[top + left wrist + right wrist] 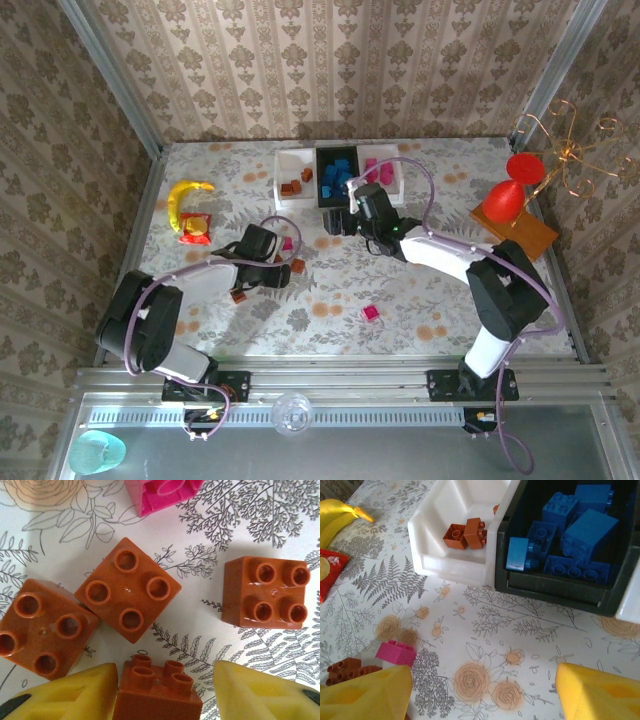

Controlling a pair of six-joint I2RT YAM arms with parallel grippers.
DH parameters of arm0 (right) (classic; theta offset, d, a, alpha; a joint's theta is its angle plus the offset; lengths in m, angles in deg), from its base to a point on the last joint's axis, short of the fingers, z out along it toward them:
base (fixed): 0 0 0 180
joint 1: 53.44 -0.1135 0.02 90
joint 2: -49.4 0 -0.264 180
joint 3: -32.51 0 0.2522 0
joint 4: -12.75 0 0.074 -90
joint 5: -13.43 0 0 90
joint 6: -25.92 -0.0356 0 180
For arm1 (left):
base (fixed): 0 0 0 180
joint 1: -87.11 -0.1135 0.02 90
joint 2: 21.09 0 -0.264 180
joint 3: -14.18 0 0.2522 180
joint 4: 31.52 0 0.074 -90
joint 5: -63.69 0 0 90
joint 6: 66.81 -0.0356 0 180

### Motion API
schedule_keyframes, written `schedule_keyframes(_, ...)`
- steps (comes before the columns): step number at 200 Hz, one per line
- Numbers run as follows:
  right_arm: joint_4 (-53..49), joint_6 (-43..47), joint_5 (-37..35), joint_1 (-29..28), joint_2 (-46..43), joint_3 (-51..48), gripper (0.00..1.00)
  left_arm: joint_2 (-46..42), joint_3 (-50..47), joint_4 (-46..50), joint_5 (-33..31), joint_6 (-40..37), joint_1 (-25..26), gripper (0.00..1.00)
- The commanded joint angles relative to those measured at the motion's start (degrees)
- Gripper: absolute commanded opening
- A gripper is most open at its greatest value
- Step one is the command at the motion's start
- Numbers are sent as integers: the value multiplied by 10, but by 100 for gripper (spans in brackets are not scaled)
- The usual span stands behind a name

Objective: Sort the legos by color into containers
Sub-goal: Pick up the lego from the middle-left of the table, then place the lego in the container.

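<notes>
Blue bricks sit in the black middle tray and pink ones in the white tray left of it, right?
No: the white tray left of the black tray holds brown-orange bricks, not pink, as the right wrist view shows. The blue bricks are in the black tray.

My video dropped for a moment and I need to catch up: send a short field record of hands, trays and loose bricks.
left hand: open, straddling a brown brick on the table
beside it: three loose brown bricks, one pink brick
right hand: open, empty, above the table near the black tray
left white tray: sorted brown bricks
black tray: blue bricks
right white tray: pink bricks
mid-table: lone pink brick, unsorted
</notes>
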Motion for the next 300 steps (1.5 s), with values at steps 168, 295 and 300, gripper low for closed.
schedule_keyframes(168, 44, 42, 100, -47, -142, -152, 99, 5, 122, -78, -23, 25, -23, 38)
schedule_keyframes(295, 1, -10, -17, -46, -169, -166, 100, 340, 559, 13, 7, -34, -101, 38)
schedule_keyframes(300, 0, -11, -17, -46, -169, -167, 100, 353, 578, 21, 4, -36, -101, 39)
